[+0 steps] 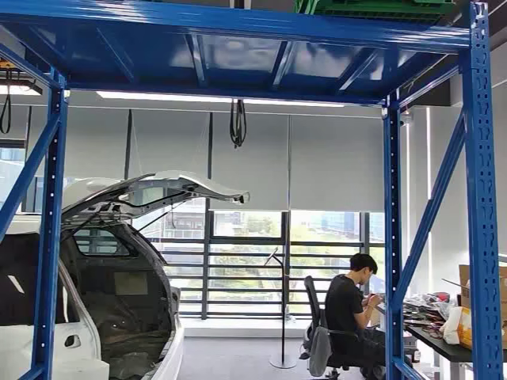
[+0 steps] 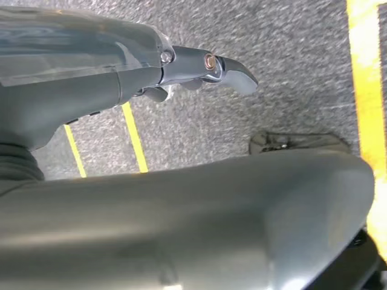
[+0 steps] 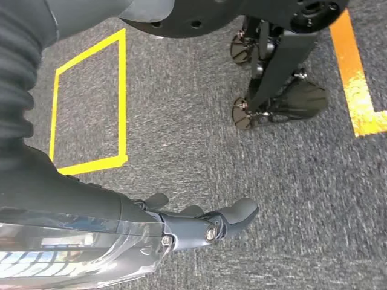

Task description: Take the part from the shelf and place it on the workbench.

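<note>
While the head view looks out through the blue shelf (image 1: pixel 51 237), a white car (image 1: pixel 89 317) with its hatch raised sits at 8 o'clock, a seated person (image 1: pixel 349 313) at 5 o'clock, and a cluttered desk (image 1: pixel 445 344) at 4 o'clock. I cannot tell where the part is. The left hand (image 2: pixel 201 69) and right hand (image 3: pixel 205 223) hang over grey carpet, fingers extended, holding nothing.

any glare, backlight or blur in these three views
Head view: backlit by the bright windows, so the seated person and the car interior read dark. Left wrist view: carpet streaked with motion blur, left hand fairly sharp. Right wrist view: sharper carpet, window reflections glaring on the glossy cover behind the right hand.
</note>
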You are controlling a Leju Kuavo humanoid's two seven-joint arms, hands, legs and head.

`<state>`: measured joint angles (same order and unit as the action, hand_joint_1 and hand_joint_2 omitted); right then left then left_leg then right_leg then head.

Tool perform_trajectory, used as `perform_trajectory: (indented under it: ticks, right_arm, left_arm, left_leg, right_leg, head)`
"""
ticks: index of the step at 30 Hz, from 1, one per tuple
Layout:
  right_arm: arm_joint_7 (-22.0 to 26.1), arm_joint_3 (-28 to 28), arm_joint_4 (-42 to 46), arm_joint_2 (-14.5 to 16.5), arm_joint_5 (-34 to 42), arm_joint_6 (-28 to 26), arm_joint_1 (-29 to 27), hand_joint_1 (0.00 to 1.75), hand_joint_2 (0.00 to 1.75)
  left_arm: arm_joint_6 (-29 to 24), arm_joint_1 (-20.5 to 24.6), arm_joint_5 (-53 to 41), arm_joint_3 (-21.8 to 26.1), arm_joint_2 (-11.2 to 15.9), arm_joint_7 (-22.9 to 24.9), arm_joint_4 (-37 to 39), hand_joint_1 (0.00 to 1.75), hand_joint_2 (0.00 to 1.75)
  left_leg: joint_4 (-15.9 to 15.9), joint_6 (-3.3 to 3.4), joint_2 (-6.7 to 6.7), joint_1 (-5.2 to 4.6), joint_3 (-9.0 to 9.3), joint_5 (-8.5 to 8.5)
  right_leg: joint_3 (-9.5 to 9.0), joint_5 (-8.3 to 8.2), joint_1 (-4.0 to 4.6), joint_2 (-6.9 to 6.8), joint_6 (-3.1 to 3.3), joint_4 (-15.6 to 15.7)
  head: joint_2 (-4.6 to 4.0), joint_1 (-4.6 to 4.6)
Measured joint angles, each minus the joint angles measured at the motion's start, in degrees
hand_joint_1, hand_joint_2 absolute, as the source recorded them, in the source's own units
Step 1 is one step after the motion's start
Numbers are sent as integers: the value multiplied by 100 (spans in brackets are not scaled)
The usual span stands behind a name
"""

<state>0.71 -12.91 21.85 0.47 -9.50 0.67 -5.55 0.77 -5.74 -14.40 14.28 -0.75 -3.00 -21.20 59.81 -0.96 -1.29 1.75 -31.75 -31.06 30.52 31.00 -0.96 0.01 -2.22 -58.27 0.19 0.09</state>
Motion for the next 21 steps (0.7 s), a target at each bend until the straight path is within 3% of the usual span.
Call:
perform_trajectory:
  ticks: [1,2,5,6,15,21]
  right_arm:
    - [0,-51,-8,3,-33,2,10,0,175]
    - [1,-104,-15,5,-71,3,20,0,131]
    - [6,-436,-57,24,-295,6,82,0,0]
    - [12,-556,-72,32,-369,10,104,0,0]
    - [497,-1580,-88,74,-886,228,356,0,0]
    - [1036,-1759,546,139,-862,526,556,0,0]
  left_arm:
    - [2,9,-51,50,-6,-9,1,0,175]
    - [8,18,-111,102,-13,-22,1,0,175]
    - [45,78,-471,421,-53,-102,3,0,44]
    - [55,98,-594,533,-67,-129,5,0,0]
    - [117,292,-1634,1597,-200,-348,95,0,0]
    - [167,410,-2244,2255,-285,-471,169,0,0]
  left_leg:
    - [0,0,0,0,0,0]
    - [0,0,0,0,0,0]
    - [0,0,0,-1,-1,0]
    - [0,0,0,-1,-1,0]
    - [0,1,0,0,-1,0]
    - [0,3,0,-1,0,3]
  right_leg:
    - [0,0,0,0,0,0]
    - [0,0,0,0,0,0]
    - [0,0,-1,0,0,0]
    - [0,0,-1,0,0,0]
    - [-3,0,0,0,0,-1]
    - [-4,-1,0,-2,-1,-2]
  head:
    - [0,0]
    - [0,0]
    - [1,0]
    - [1,0]
    - [1,0]
    - [1,1]
